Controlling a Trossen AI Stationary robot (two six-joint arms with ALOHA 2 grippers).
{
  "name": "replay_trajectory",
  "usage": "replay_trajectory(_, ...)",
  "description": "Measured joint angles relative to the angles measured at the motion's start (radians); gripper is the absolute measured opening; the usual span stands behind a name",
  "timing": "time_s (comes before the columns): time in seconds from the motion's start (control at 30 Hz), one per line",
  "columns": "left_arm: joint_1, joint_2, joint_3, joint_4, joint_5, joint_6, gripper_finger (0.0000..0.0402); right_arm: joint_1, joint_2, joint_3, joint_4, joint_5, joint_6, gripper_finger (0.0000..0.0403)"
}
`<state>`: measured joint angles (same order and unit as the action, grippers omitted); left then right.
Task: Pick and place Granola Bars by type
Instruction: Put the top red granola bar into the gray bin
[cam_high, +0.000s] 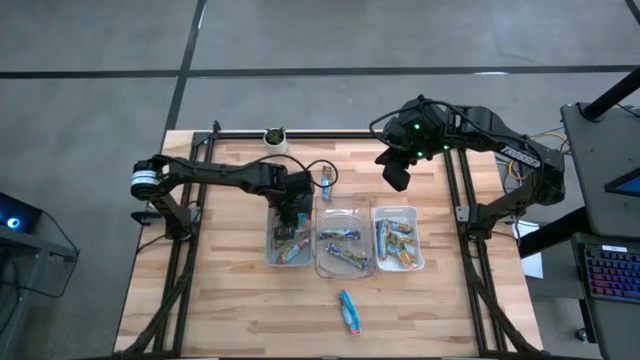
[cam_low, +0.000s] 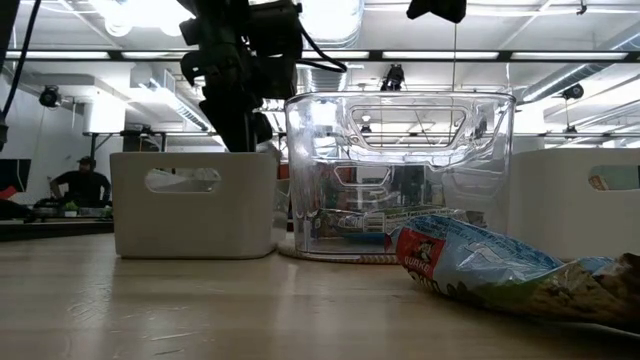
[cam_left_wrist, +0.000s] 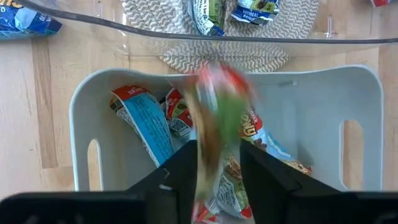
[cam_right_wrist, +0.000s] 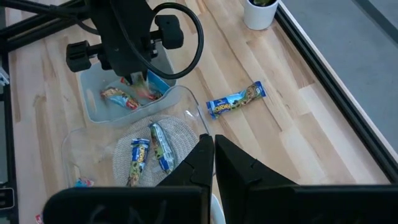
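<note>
Releasing a granola bar is the step in hand, judging by the left wrist view: the red-and-green bar (cam_left_wrist: 217, 124) sits blurred between the fingers (cam_left_wrist: 180, 171) of the left gripper (cam_left_wrist: 217, 177), which stand slightly parted around it, so it appears to be dropping rather than firmly held. Directly beyond the fingertips lies the left tray (cam_left_wrist: 87, 118), holding other bars (cam_left_wrist: 146, 121) of similar wrapping; the gripper hangs over this tray so that the bar lands with its own type. Past the tray's far wall, the clear middle tray (cam_high: 345, 262) holds a second sort. Farther on, the right tray (cam_high: 398, 212) holds a third group.

Two bars remain outside the trays: one blue bar (cam_high: 327, 180) on the table well beyond the left fingers, and another blue bar (cam_high: 348, 311) on the near side of the trays.

The right gripper (cam_right_wrist: 213, 152) hovers above the table behind the trays, fingers pressed together and empty, waiting clear of the left arm's work.
</note>
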<state>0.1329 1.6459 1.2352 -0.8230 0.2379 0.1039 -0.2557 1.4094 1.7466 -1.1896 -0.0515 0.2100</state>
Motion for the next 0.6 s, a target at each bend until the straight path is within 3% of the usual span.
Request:
replay_trajectory(0.23, 0.0, 0.0, 0.0, -0.002, -0.003, -0.015, 0.0125, 0.0, 0.0, 0.0, 0.0, 0.0, 0.0, 0.0008)
replay_trajectory(0.6, 0.0, 0.0, 0.0, -0.012, -0.007, -0.024, 0.0109, 0.0, 0.0, 0.0, 0.0, 0.0, -0.004, 0.0008)
